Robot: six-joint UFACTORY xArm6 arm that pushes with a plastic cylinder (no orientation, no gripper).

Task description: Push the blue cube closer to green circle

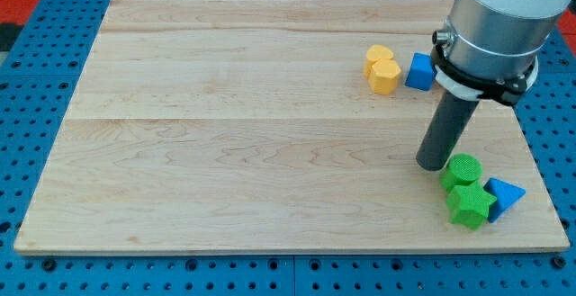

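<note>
Nearest the view's bottom, a green star-shaped block (pixel 470 206) is seen touching a blue triangular block (pixel 504 195), with the green circle block (pixel 463 169) just above. My tip (pixel 433 164) is being held just left of that circle; no claw is fitted. Farther up, the blue cube (pixel 419 72) is lying beside a yellow block (pixel 383 70) on the wooden board (pixel 225 134).

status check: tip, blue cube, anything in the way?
My tip beside green circle, on its left. Blue cube far above, close beside yellow blocks. Path between clear.
</note>
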